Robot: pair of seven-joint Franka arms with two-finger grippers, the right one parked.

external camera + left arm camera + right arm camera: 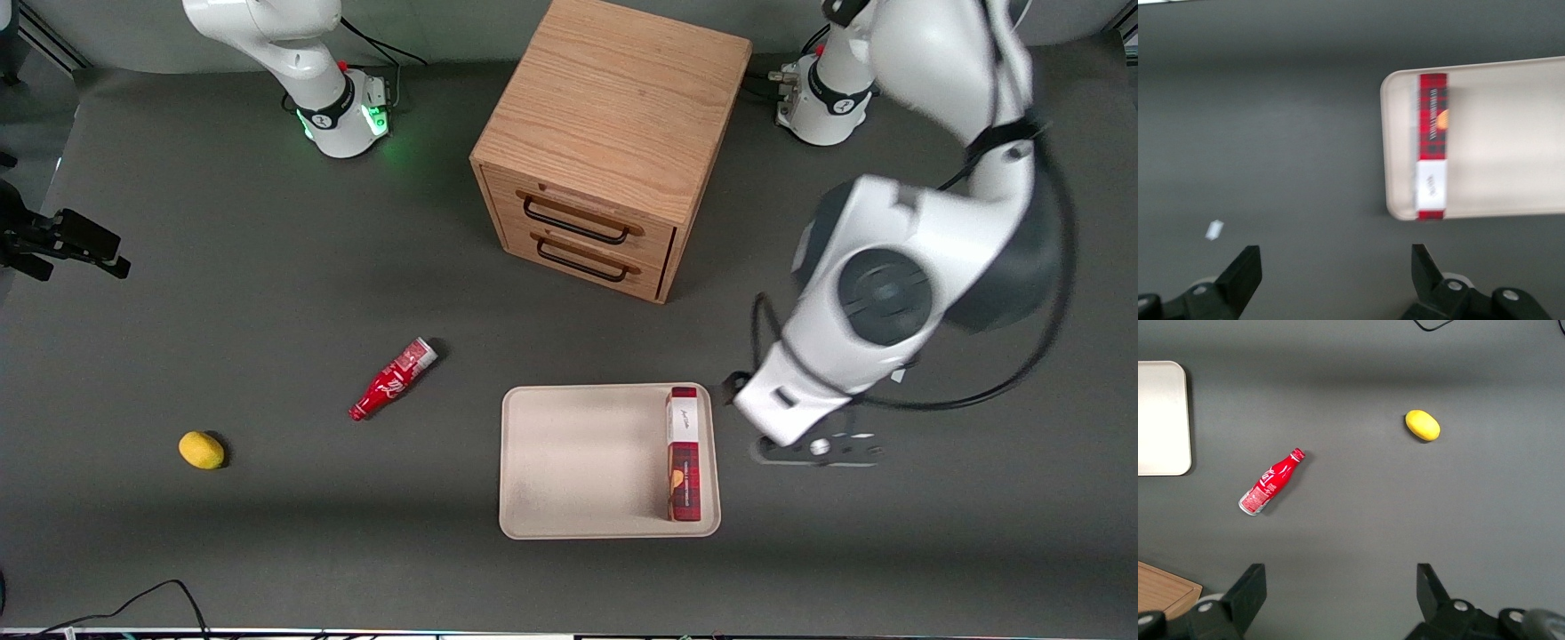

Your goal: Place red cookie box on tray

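Red cookie box (684,453) lying flat on tray (578,462), lower centre of front view, hard along the rim on the working arm's side, white panel end farther from camera. Gripper (1337,280) over bare table just beside that tray edge, lower right of front view; jaws spread wide, nothing between them. Box likely light, stiff cardboard, smooth faces a bit slick, crushable under hard squeeze. Best hold judged across the narrow width near mid-length. Placement looks complete.
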